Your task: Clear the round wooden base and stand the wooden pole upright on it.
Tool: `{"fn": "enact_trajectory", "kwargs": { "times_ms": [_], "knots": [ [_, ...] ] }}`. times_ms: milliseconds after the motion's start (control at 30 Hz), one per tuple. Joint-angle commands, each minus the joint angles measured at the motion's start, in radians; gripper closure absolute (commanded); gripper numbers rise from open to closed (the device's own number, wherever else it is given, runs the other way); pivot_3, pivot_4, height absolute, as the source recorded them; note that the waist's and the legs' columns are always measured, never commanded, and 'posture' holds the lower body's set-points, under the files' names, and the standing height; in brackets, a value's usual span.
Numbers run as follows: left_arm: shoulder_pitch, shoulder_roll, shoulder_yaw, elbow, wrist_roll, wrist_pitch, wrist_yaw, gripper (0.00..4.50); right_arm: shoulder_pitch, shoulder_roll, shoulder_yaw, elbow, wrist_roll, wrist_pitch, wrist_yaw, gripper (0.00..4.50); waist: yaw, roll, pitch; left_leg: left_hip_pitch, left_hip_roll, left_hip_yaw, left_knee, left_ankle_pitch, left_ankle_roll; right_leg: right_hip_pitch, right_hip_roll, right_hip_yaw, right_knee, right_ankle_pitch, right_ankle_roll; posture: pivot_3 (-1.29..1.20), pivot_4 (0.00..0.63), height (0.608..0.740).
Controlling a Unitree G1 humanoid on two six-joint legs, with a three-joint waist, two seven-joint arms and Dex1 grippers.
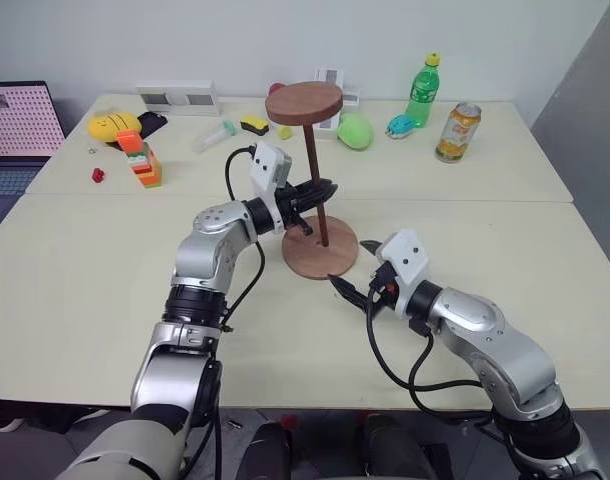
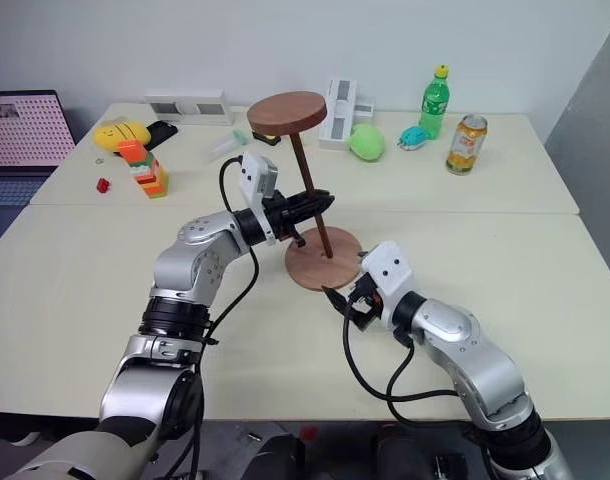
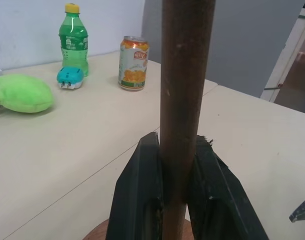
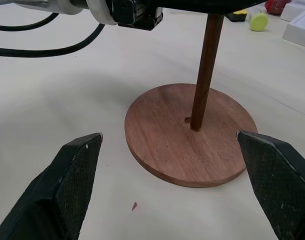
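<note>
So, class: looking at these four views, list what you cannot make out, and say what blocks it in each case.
- Whether the thin dark brown wooden pole sits fully in the hole of the flat round reddish-brown wooden base: left wrist view, the lower edge cuts off the pole's foot.
- The pole's top disc: left wrist view, cut off by the edge above the left gripper.
- The orange can's label text: too small.

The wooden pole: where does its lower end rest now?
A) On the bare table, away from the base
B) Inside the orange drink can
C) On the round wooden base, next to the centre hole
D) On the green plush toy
C: in the right wrist view the wooden pole meets the round wooden base just beside the small centre hole, while the left tool is shut on the pole higher up.
</note>
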Motion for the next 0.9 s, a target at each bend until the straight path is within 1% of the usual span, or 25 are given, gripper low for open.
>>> {"fn": "enact_trajectory", "kwargs": {
  "times_ms": [33,200,567,900],
  "knots": [
    [-0.012,0.024,0.014,-0.012,-0.001,-0.016,0.003,4.19,0.007,0.004,-0.028,-0.042,0.004,0.002,0.000,0.00,0.000,0.000,0.000,0.000,0.000,0.000,0.000,0.000,0.000,0.000,0.000,0.000,0.000,0.000,0.000,0.00,0.150,0.740],
    [-0.006,0.029,0.005,0.011,0.009,-0.047,-0.009,4.19,0.007,0.004,-0.033,-0.043,0.003,0.004,0.005,0.00,0.001,0.000,0.000,0.000,0.000,0.000,0.000,0.000,0.000,0.000,0.000,0.000,0.000,0.000,0.000,0.00,0.150,0.740],
    [-0.024,-0.018,-0.007,0.056,0.005,-0.070,-0.008,4.19,0.000,0.003,-0.042,-0.042,0.001,0.011,0.009,0.00,0.000,0.000,0.000,0.001,0.000,0.000,0.000,0.000,0.000,0.001,0.000,0.000,0.000,0.000,0.000,0.00,0.150,0.740],
    [-0.016,0.013,-0.014,0.070,0.025,-0.082,-0.035,4.19,0.005,0.000,-0.051,-0.052,0.001,0.016,0.007,0.00,0.000,0.000,0.000,0.001,0.000,0.000,0.000,0.000,0.000,0.002,0.000,0.000,0.000,0.000,0.000,0.00,0.150,0.740]
  ]
}}
